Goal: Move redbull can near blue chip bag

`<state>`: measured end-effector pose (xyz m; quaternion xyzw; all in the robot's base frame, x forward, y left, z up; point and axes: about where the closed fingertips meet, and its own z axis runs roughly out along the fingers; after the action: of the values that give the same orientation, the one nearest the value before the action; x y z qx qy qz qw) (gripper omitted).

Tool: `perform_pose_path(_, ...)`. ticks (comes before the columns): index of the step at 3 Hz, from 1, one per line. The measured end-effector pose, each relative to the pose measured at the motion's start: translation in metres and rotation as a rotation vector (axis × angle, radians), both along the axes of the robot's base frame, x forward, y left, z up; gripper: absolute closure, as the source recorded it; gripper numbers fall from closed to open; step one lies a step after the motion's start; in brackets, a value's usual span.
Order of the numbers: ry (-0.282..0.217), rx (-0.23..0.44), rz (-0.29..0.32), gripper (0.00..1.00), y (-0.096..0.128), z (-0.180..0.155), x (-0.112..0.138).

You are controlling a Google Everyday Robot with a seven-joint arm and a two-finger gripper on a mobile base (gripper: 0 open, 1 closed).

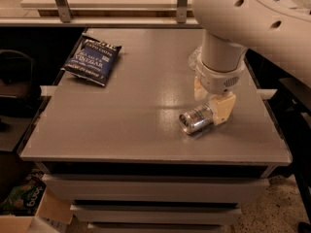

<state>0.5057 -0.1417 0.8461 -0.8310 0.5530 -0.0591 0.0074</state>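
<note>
The redbull can (195, 119) lies on its side on the grey table (136, 101), right of the middle, its round silver top facing the front left. My gripper (209, 107) points down over the can's rear end. It is open, with one tan finger (221, 108) to the right of the can and the other (198, 88) behind it on the left. The blue chip bag (92, 59) lies flat at the table's far left corner, well away from the can.
A clear crinkled plastic thing (193, 60) shows partly behind my arm at the far right. The table's right edge (272, 125) is close to the can. A shelf with metal legs (60, 1) runs along the back. Boxes sit on the floor at the lower left (19, 203).
</note>
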Motion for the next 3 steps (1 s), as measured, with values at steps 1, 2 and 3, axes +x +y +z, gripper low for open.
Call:
perform_pose_path(1, 0.003, -0.006, 0.011, 0.65, 0.002, 0.0, 0.003)
perform_pose_path(2, 0.004, -0.001, 0.02, 0.88, 0.006, 0.004, 0.004)
perform_pose_path(3, -0.024, 0.032, 0.029, 1.0, 0.016, 0.025, 0.004)
